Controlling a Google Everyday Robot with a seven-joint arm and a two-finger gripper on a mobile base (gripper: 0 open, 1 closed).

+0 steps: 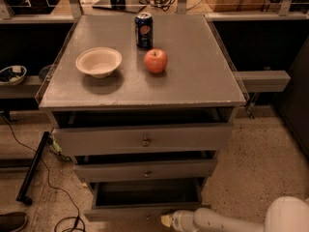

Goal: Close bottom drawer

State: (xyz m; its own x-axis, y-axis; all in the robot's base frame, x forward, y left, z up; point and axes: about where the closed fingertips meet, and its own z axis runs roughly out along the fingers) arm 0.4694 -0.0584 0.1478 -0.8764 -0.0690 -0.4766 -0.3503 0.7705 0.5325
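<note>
Sitting by the flat-fronted grey bottom drawer, the tool has an unclear grip.

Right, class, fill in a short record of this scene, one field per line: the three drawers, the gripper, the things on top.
bottom drawer: pulled out farthest, box open
middle drawer: slightly out
top drawer: slightly out
gripper: low, at the bottom drawer's front panel
cabinet top: bowl, can, apple
</note>
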